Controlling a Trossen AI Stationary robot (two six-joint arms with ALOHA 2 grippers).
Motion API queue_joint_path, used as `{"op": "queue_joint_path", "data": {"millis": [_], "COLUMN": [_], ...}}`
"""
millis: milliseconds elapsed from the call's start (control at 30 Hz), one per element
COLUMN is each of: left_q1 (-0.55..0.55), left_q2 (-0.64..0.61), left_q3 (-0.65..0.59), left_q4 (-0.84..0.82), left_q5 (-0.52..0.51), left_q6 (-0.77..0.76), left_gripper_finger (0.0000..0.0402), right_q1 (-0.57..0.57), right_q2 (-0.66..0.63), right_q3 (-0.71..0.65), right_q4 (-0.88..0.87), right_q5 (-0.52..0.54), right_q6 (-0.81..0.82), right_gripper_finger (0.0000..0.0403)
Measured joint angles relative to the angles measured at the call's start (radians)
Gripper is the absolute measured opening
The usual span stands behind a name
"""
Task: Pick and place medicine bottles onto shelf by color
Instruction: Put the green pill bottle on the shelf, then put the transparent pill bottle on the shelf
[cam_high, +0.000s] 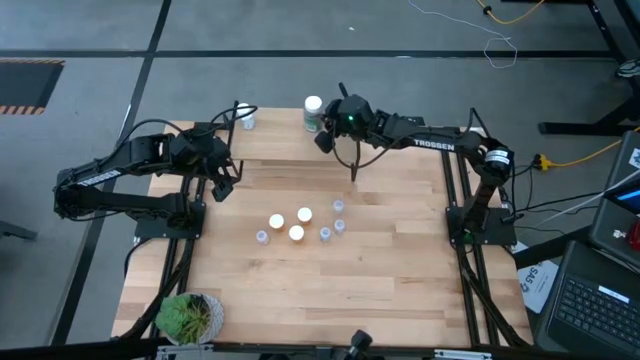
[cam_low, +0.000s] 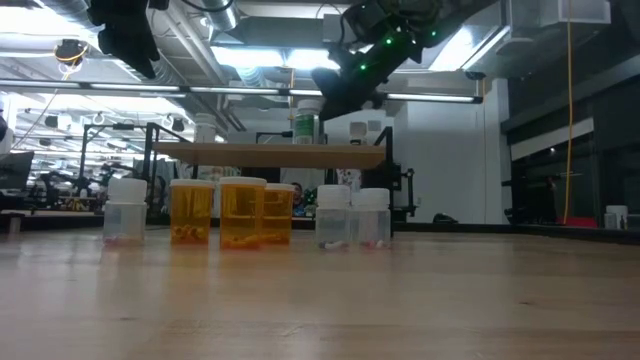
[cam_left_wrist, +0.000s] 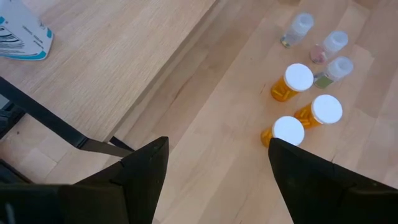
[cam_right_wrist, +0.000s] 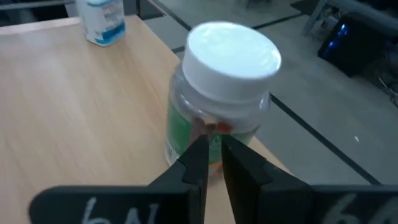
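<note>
A greenish medicine bottle (cam_right_wrist: 217, 99) with a white cap stands upright on the shelf (cam_high: 280, 140), close to the shelf's far edge (cam_high: 313, 112). My right gripper (cam_right_wrist: 212, 155) is shut, and its tips are right in front of the bottle's lower wall. Three orange bottles (cam_high: 292, 223) and several tiny clear ones (cam_high: 335, 222) stand on the table in front of the shelf. In the low view the orange bottles (cam_low: 240, 212) stand in a row. My left gripper (cam_left_wrist: 217, 162) hangs open above the table's left part (cam_high: 222, 188), away from every bottle. My right gripper has its shut fingertips (cam_right_wrist: 200, 152) at the greenish bottle's side wall (cam_right_wrist: 186, 134), low on the bottle. It slants down from the table's right. I cannot tell whether the tips touch the wall. The bottle stands upright on the shelf.
A white bottle with a blue label (cam_high: 245, 117) stands at the shelf's far left corner. A green potted plant (cam_high: 188, 318) is at the table's near left corner. Bare tabletop lies between the bottles and the near edge.
</note>
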Motion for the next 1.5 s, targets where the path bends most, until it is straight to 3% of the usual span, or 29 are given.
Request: {"op": "queue_joint_path", "data": {"millis": [267,333,533,667,933,1233,1500], "left_q1": [0.000,0.000,0.000,0.000,0.000,0.000,0.000], "left_q2": [0.000,0.000,0.000,0.000,0.000,0.000,0.000], "left_q3": [0.000,0.000,0.000,0.000,0.000,0.000,0.000], "left_q4": [0.000,0.000,-0.001,-0.006,-0.006,-0.006,-0.005], "left_q5": [0.000,0.000,0.000,0.000,0.000,0.000,0.000], "left_q6": [0.000,0.000,0.000,0.000,0.000,0.000,-0.001], "left_gripper_finger": [0.0271,0.0271,0.0271,0.0271,0.0271,0.0271,0.0271], "right_q1": [0.000,0.000,0.027,0.067,0.210,0.374,0.422], "right_q2": [0.000,0.000,-0.061,-0.121,-0.157,-0.153,-0.108], "right_q3": [0.000,0.000,0.002,0.003,0.001,0.001,0.000], "right_q4": [0.032,0.031,-0.006,-0.180,-0.505,-0.580,-0.600], "right_q5": [-0.088,-0.189,-0.659,-0.792,-0.756,-0.431,-0.365], "right_q6": [-0.001,0.002,0.062,0.086,0.080,0.006,0.058], "right_gripper_finger": [0.0048,0.0048,0.0048,0.0048,0.0049,0.0054,0.0150]}}
